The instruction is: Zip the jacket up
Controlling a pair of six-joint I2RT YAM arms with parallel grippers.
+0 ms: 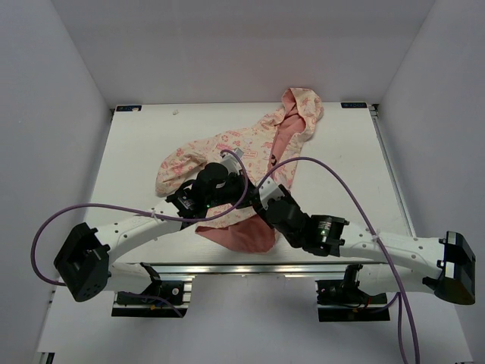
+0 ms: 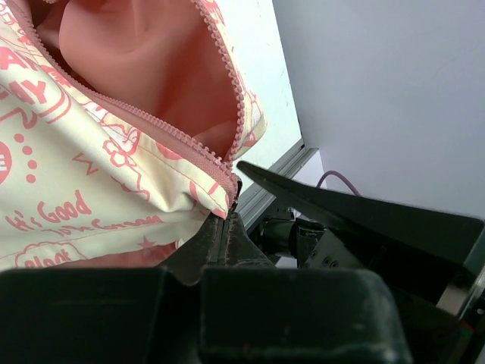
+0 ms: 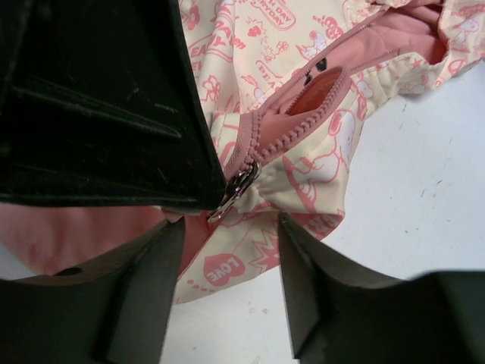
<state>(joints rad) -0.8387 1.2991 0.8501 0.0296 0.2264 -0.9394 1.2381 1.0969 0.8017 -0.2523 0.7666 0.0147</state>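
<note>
The jacket [image 1: 189, 161] lies crumpled on the white table, hood [image 1: 303, 106] at the far right, salmon lining [image 1: 242, 236] spilling toward the near edge. My left gripper [image 2: 224, 221] is shut on the jacket's bottom corner [image 2: 216, 199] at the zipper's low end. The pink zipper teeth [image 2: 151, 125] run apart above it, open over the lining. My right gripper [image 3: 231, 265] is open, its fingers [image 3: 148, 280] either side of the hem just below the metal zipper pull [image 3: 236, 191], not touching it. The two grippers meet over the jacket's middle [image 1: 246, 193].
The left gripper's black body [image 3: 98, 98] fills the upper left of the right wrist view, touching the pull. Purple cables [image 1: 333, 178] arc over the jacket. White walls enclose the table [image 1: 356, 174]; a metal rail [image 1: 242, 267] lines its near edge.
</note>
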